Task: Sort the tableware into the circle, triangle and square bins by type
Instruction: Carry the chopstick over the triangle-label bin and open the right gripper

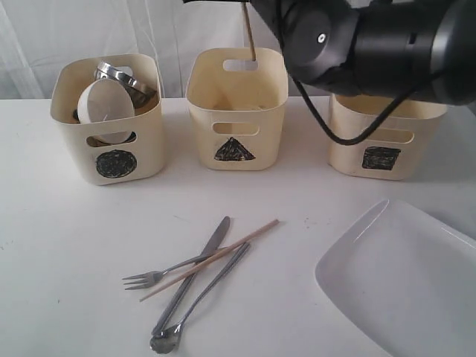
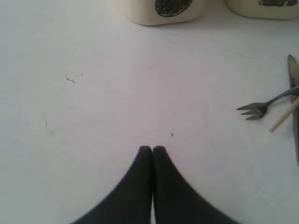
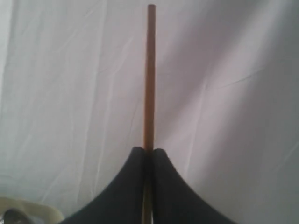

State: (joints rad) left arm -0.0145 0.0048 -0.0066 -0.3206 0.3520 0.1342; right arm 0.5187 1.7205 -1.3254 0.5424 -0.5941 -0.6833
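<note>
right end effector pinched tight on one chopstick above the triangle bin, i worry it pivots and drops outside.

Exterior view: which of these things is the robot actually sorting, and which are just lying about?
Part of the job: held chopstick in the right gripper, second chopstick, fork, knife, spoon, plate, white bowl, steel vessel, circle bin, triangle bin, square bin.
Just there: white curtain, table.
</note>
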